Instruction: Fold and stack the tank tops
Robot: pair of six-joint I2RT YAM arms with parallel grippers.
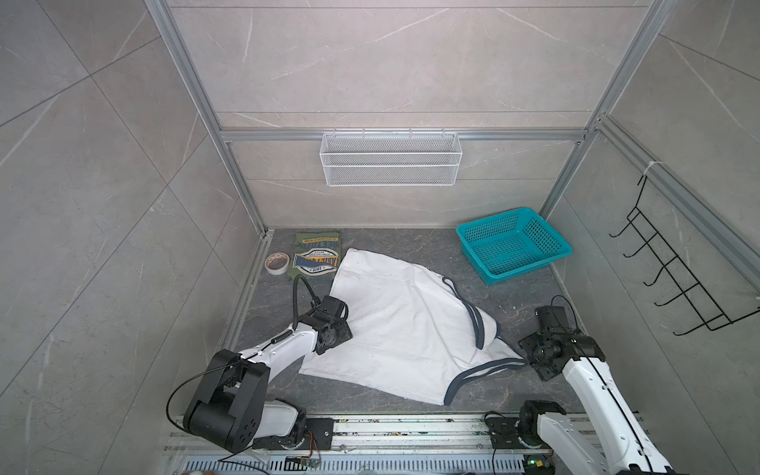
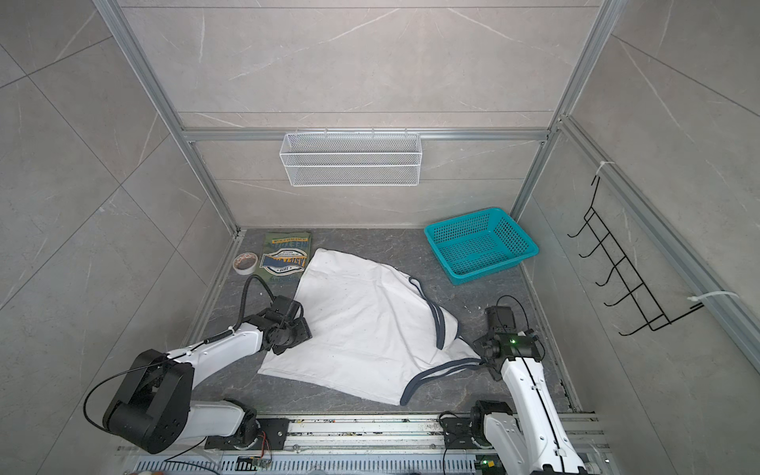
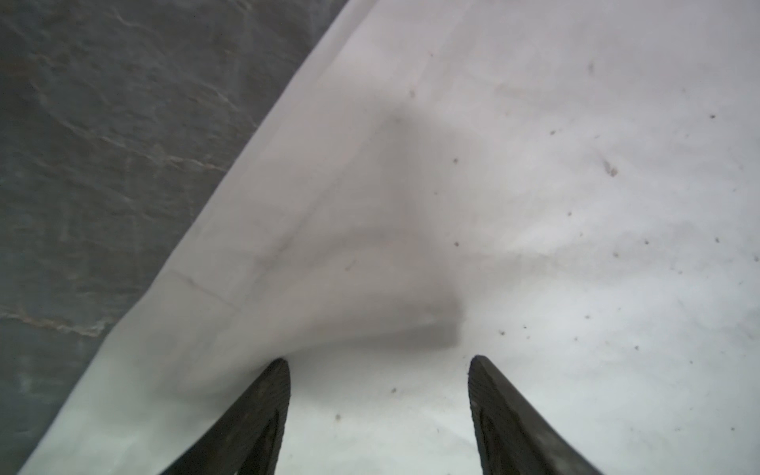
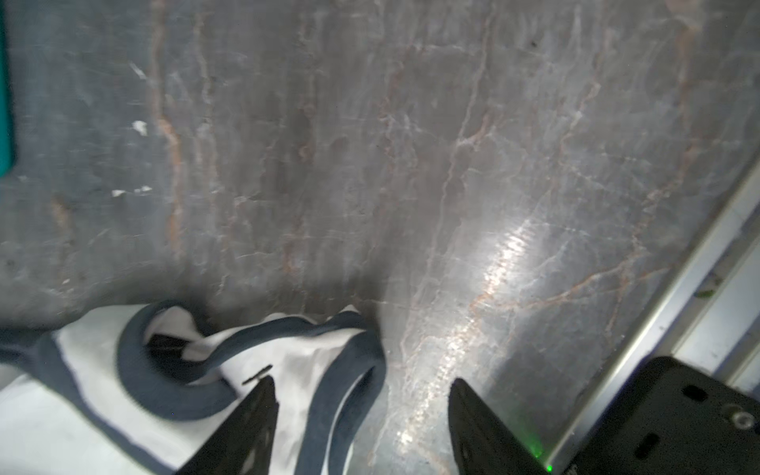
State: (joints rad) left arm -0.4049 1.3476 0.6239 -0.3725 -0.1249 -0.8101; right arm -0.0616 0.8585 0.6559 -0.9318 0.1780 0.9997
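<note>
We take this for a robot lab cell: grey stone-look wall panels [image 1: 390, 61] in silver aluminium framing [image 1: 267, 135], with white robot arms [image 1: 283, 349] bolted to a slotted metal rail [image 1: 411, 429].

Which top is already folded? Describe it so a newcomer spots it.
Look to the far left corner of the table. The green tank top lies there, folded small, between a tape roll and the spread white tank top. Only it shows a navy-and-yellow badge print.

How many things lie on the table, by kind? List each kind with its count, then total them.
Tank tops: 2 (white tank top, green tank top)
Basket: 1
Tape roll: 1
Total: 4
</note>
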